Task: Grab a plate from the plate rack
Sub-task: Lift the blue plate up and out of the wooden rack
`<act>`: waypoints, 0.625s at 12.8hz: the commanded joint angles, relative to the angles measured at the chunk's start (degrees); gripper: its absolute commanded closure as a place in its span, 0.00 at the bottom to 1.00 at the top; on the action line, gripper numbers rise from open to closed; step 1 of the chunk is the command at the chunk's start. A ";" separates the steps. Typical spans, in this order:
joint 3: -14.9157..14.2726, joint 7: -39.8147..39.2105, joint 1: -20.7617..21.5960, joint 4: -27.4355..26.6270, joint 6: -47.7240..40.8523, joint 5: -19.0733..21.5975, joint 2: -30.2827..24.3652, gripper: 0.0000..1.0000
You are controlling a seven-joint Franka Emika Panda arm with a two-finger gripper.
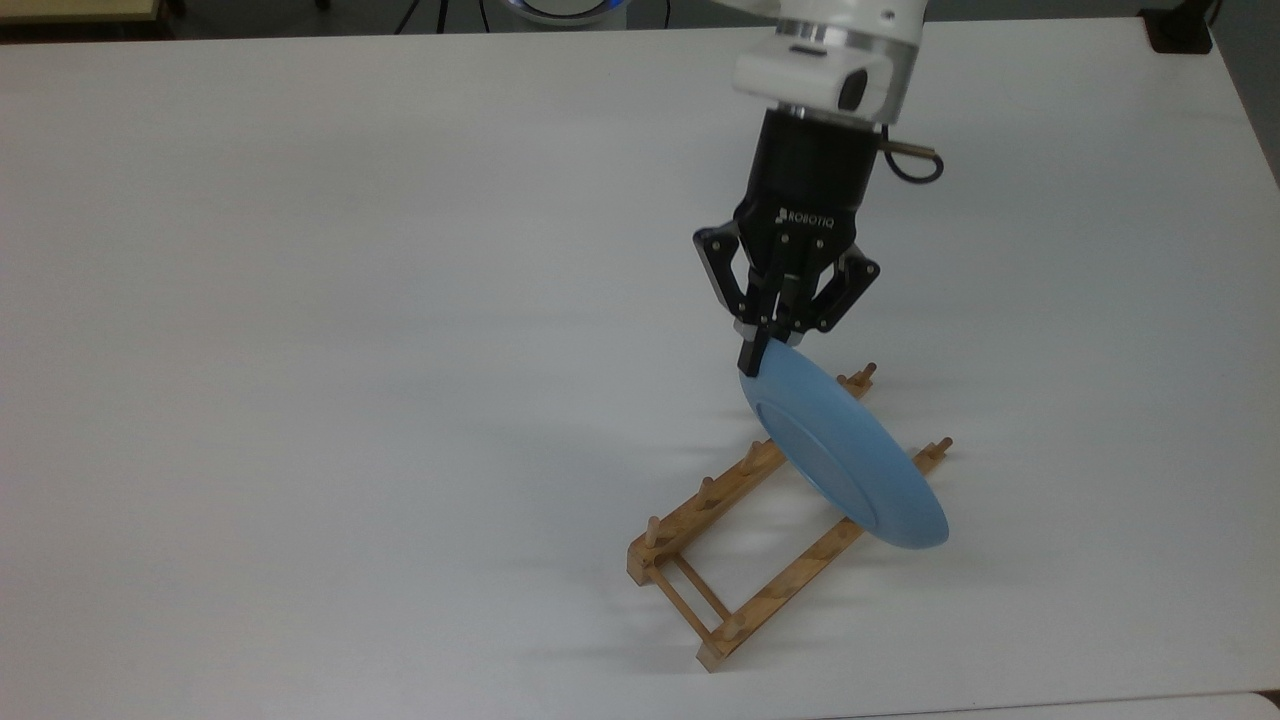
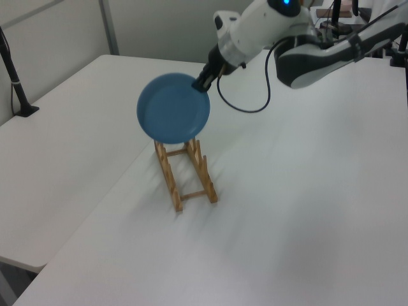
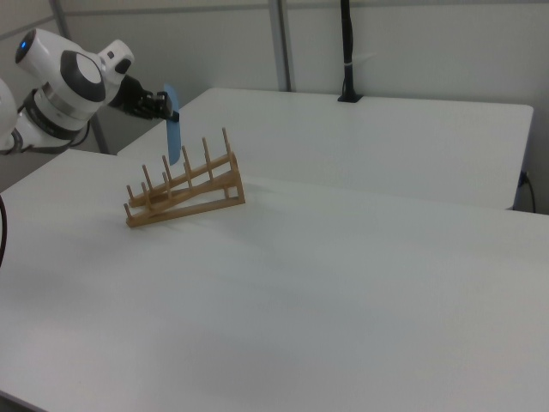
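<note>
Aloft above the plate rack [image 1: 745, 540]: light-blue plate [image 1: 845, 460], pinched at its upper rim by the black gripper [image 1: 762, 352] with fingers closed on it. Held on edge, lower rim clear of the pegs in the left view, lifted off the rack [image 2: 185, 172] on the white table [image 1: 350, 350]. Seen edge-on in the right view [image 3: 172, 129], above the middle of the rack.

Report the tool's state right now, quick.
Tool: closed on the rim of the blue plate, holding it above the plate rack.
</note>
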 commanded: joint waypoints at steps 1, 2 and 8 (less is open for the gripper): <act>0.28 1.09 -0.49 -1.87 -0.95 5.25 -3.88 1.00; 0.37 0.92 -0.66 -1.88 -3.67 7.63 -4.68 1.00; 0.28 -26.18 -5.48 -2.05 -32.90 39.42 -13.46 1.00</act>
